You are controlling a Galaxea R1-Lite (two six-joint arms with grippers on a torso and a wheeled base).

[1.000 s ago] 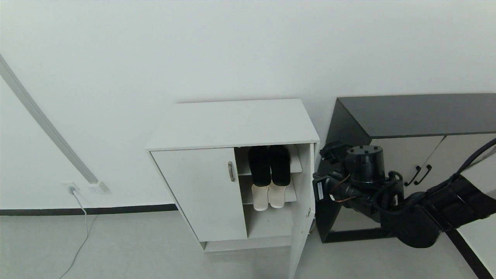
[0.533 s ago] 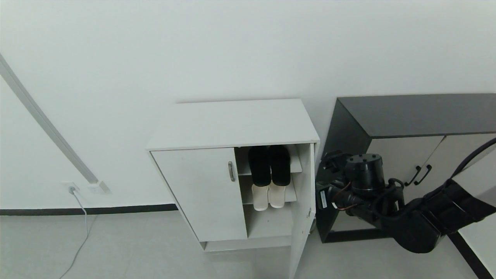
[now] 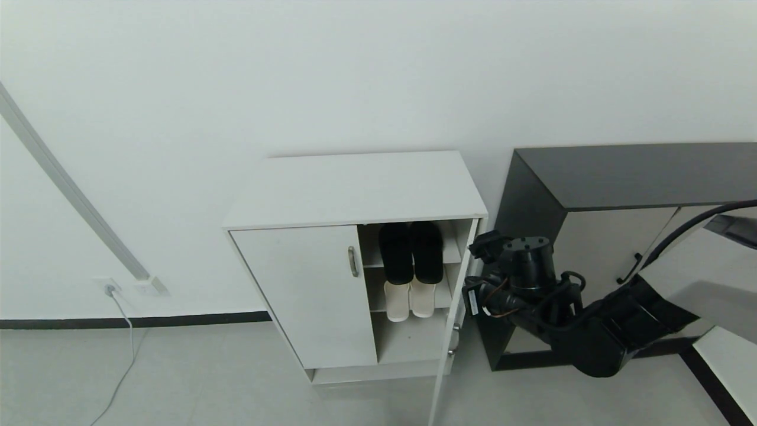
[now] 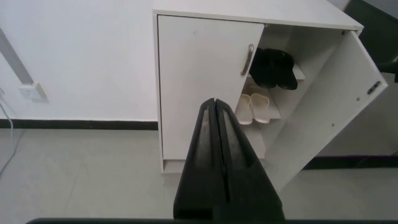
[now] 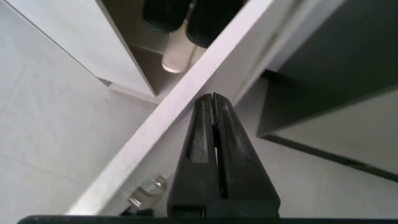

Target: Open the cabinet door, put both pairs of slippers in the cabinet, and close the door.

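Note:
The white cabinet has its left door closed and its right door standing partly open. A black pair of slippers lies on the upper shelf, a white pair on the shelf below. My right gripper is shut and empty, its tip against the outer face of the right door, beside the cabinet's right side. My left gripper is shut and empty, held off in front of the left door.
A dark sideboard stands right of the cabinet, close behind my right arm. A wall socket with a cable is at the left. Bare floor lies before the cabinet.
My right arm has moved left and lower against the open door. The door has swung some way toward the cabinet.

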